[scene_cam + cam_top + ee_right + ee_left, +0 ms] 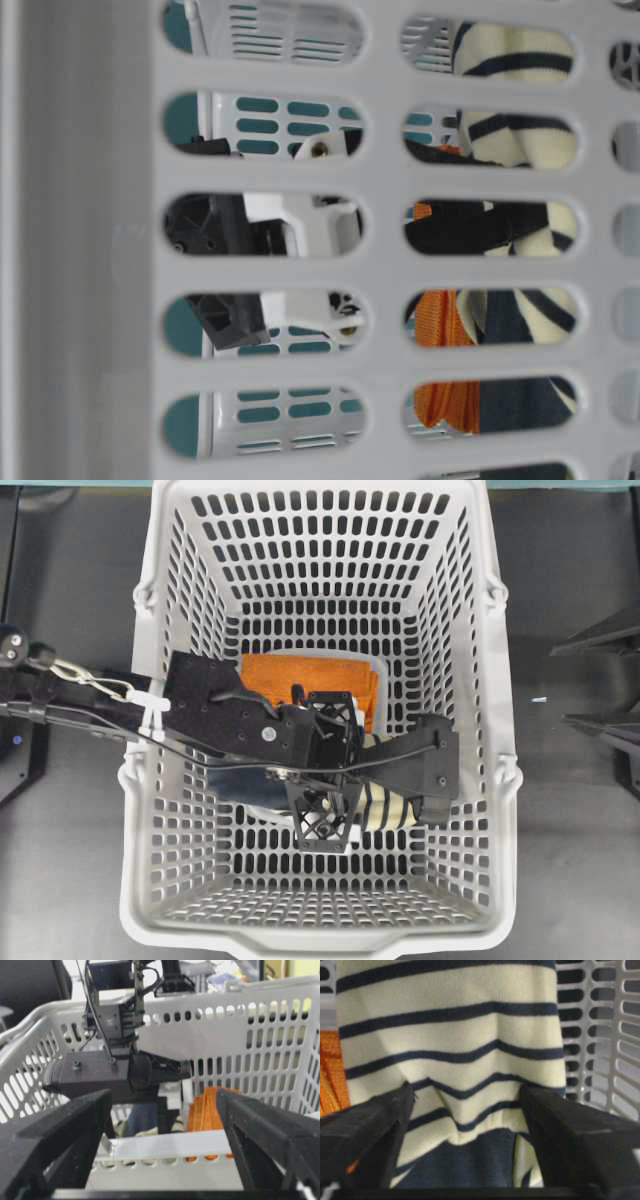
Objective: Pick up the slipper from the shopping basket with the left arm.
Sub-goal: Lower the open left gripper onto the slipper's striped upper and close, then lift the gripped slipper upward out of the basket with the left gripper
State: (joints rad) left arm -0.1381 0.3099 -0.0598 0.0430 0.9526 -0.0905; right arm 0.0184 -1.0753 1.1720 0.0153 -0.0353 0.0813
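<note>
Inside the shopping basket [330, 900], on its slotted floor, the slipper [385, 808] lies near the middle, cream with navy stripes, mostly covered from above by the left arm [230, 720]. Just behind it, toward the far wall, sits a folded orange cloth [285, 678]. The left arm reaches in over the basket's left rim and its black body stretches across the middle. The left claw [467, 1110] stands partly spread, one dark finger [365, 1130] on each side of the slipper's striped upper, both pressing into the fabric where it puckers; the navy insole shows between them. Whether the slipper is off the floor I cannot tell. Through the basket wall at table level, stripes, orange cloth and black arm parts show in pieces only. Outside the basket, the right claw [165, 1125] hangs wide apart with nothing between its fingers, facing the near wall and the left arm beyond.
</note>
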